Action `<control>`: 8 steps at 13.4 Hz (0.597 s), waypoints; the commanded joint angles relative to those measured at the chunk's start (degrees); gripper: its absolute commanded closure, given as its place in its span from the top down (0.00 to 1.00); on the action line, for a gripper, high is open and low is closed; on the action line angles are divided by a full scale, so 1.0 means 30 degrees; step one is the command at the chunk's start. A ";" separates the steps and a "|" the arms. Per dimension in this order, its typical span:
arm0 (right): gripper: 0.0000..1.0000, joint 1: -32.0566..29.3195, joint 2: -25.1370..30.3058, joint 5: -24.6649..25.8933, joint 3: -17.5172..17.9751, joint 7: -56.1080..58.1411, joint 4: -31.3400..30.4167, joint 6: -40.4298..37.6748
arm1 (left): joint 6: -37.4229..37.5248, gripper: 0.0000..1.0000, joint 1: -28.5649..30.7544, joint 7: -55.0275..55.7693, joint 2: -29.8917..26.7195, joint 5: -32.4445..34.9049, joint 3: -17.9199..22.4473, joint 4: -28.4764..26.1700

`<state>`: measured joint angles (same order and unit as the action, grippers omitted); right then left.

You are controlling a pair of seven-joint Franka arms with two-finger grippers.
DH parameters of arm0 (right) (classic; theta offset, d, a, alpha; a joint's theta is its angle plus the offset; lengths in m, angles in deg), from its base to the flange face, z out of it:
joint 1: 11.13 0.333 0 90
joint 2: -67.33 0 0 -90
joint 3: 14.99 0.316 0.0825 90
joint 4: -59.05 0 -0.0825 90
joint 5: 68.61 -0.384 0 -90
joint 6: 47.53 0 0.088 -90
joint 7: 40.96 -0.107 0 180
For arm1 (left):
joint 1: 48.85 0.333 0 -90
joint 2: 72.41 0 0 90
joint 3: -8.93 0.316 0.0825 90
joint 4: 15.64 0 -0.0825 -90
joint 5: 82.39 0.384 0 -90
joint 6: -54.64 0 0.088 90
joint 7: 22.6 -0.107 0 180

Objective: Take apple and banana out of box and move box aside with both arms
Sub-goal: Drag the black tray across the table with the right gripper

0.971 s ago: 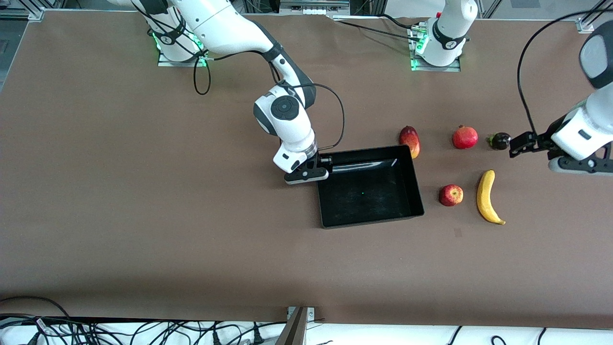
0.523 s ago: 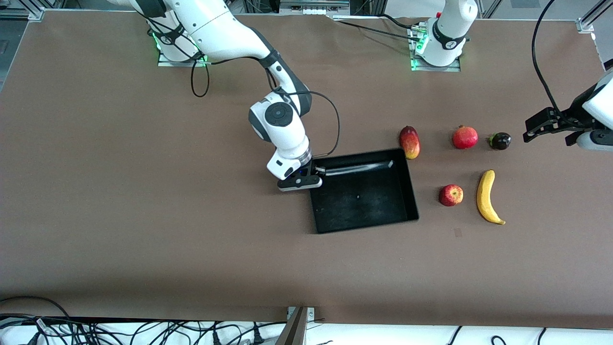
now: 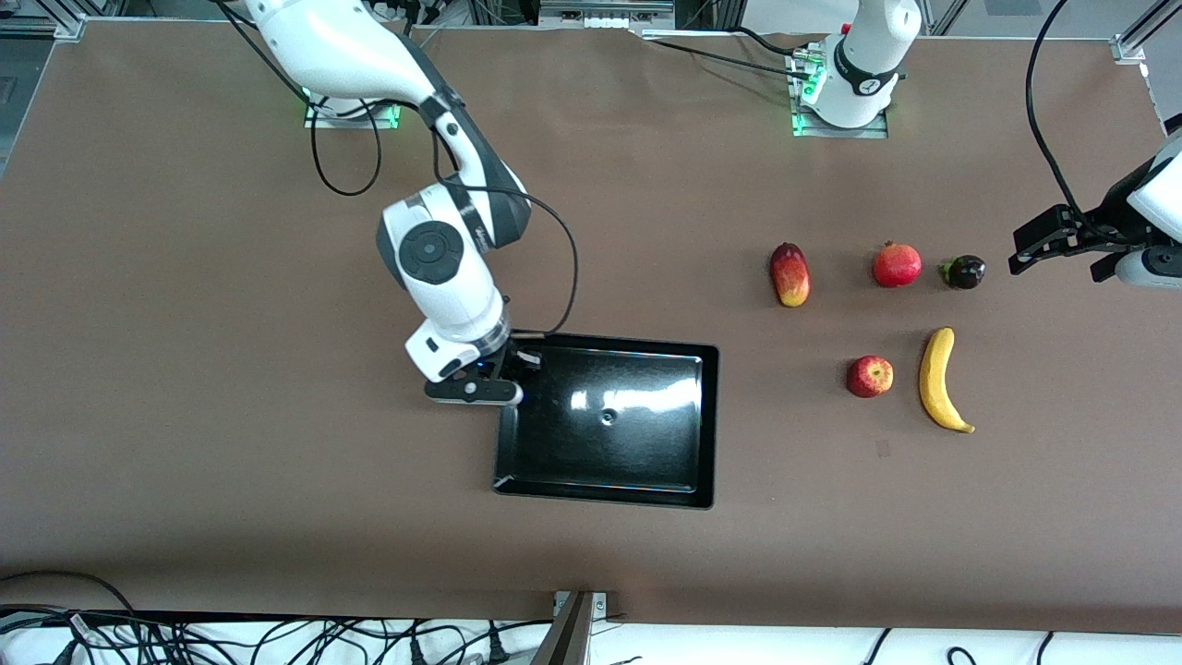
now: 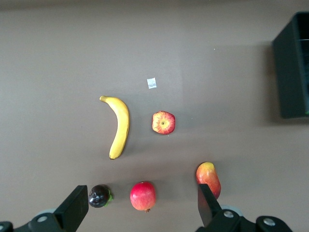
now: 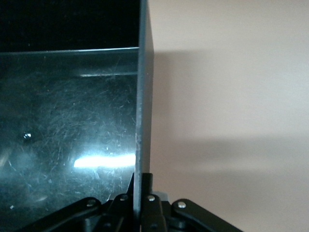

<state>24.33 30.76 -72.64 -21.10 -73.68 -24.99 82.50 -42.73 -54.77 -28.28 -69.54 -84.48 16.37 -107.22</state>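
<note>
Since a second ago the box has been lifted and carried by the right gripper toward the right arm's end of the table and nearer the front camera, so it's no longer touching the mango. That gripper is clamped shut on the box wall at the corner nearest the right arm's base, and the right wrist view shows the thin black wall running straight up from between the fingers, glossy scratched floor on one side, bare table on the other. Box is held up off the table, nothing in it. Left gripper has lifted and pulled back toward the left arm's end; it now hangs over the table just past the little dark fruit, fingers spread wide, holding nothing. From its wrist cam you look down on all the fruit: banana and apple side by side, close but not touching, both well apart from the box. Mango, pomegranate and the dark fruit make a row farther from the front camera than those two.
</note>
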 commanded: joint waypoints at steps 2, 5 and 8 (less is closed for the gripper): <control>0.00 -0.0833 0.4853 -0.0063 -0.1207 0.3714 -0.6710 0.1735 | 0.0466 1.00 -0.0343 -0.0011 0.0274 -0.0210 0.0362 0.0497; 0.00 -0.1714 0.7467 -0.0122 -0.3080 0.7935 -0.9770 0.1599 | 0.0611 1.00 -0.0314 -0.0011 0.0274 -0.0180 0.0362 0.0497; 0.00 -0.1715 0.8235 -0.0151 -0.5599 1.1477 -1.1384 0.1685 | 0.0612 1.00 -0.0314 -0.0011 0.0274 -0.0180 0.0362 0.0497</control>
<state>18.74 51.46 -72.65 -34.80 -45.61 -53.78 85.70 -42.11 -54.88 -28.28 -69.42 -84.48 16.50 -107.22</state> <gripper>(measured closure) 0.965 0.000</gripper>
